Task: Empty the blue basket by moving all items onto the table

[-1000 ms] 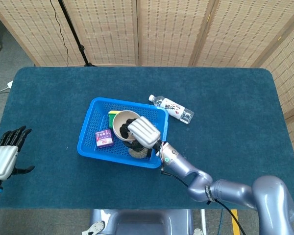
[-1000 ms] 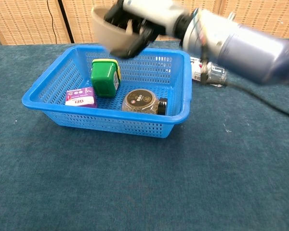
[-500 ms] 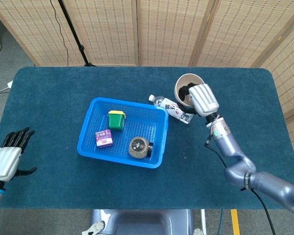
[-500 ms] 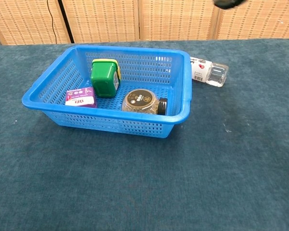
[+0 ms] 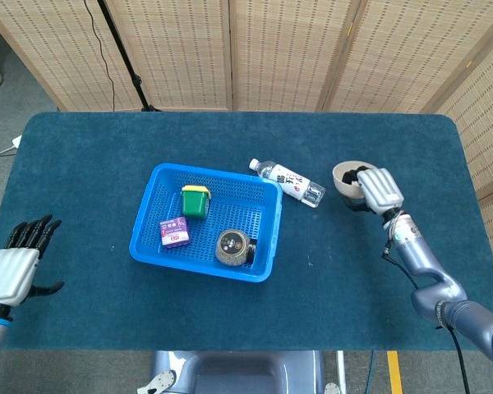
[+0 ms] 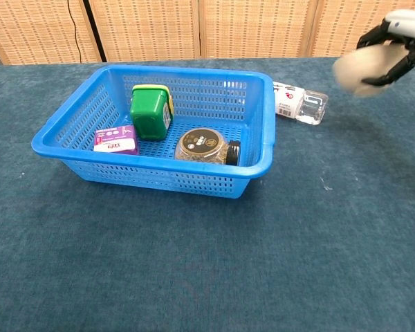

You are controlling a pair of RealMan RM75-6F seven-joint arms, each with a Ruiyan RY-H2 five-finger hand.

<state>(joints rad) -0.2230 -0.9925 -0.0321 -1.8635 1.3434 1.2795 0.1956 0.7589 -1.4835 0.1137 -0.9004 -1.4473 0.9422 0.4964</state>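
Note:
The blue basket (image 5: 152, 235) (image 6: 55, 142) sits mid-table. Inside it are a green box with a yellow lid (image 5: 195, 201) (image 6: 151, 111), a small purple box (image 5: 174, 231) (image 6: 115, 139) and a round jar with a dark lid (image 5: 233, 246) (image 6: 206, 146). My right hand (image 5: 375, 190) (image 6: 401, 41) grips a beige bowl (image 5: 345, 177) (image 6: 358, 71) above the table, well right of the basket. My left hand (image 5: 12, 264) hangs open over the table's near left edge, fingers spread, holding nothing.
A clear plastic water bottle (image 5: 289, 182) (image 6: 301, 104) lies on the table just beyond the basket's right far corner, between the basket and the bowl. Wicker screens stand behind the table.
The right hand carried the beige bowl out of the basket, swung it right past the bottle, and has lowered it toward the table's right side. The left hand barely moved.

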